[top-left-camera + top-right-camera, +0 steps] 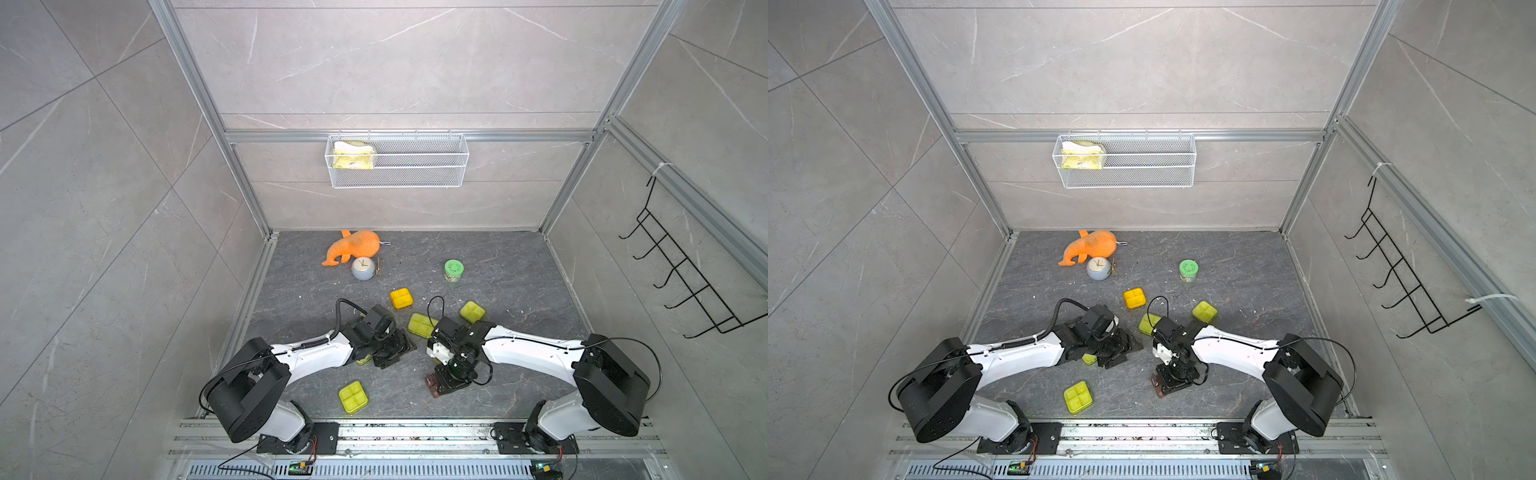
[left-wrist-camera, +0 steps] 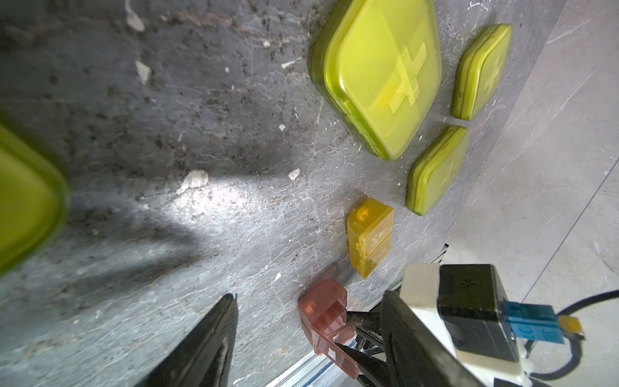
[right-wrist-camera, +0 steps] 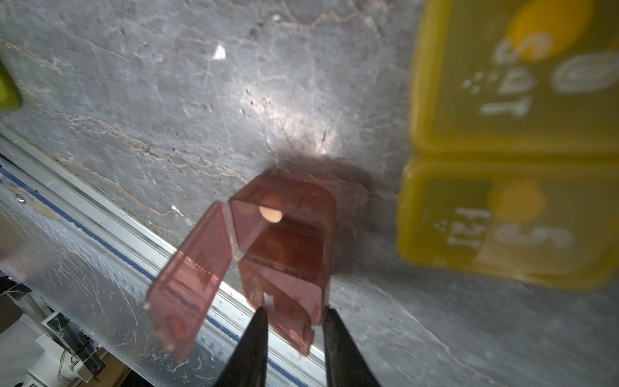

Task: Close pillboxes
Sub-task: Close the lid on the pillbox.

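The left arm [image 1: 307,355] holds its jaws spread and empty over the counter [image 2: 167,134]. A yellow-green pillbox [image 1: 363,360] lies half hidden beneath it, lid state unclear. The other yellow-green pillboxes [image 1: 353,397] lie shut, as does the amber two-cell pillbox [image 2: 370,236]. The right arm [image 1: 532,349] has its jaws closing on the pink two-cell pillbox [image 3: 284,241] near the counter's front edge. Both flaps stand open.

Through my right wrist camera, the amber two-cell pillbox [image 3: 502,140] carries blurred white print: one cell reads "FRI" beside a "5", and the other seems to read "SAT". Through my left wrist camera, a raised cross marks the yellow-green pillbox [image 2: 382,77] and two neighbouring pillboxes [image 2: 482,72] [image 2: 438,171]. The dial of the clock [image 1: 363,269] is too small to read.
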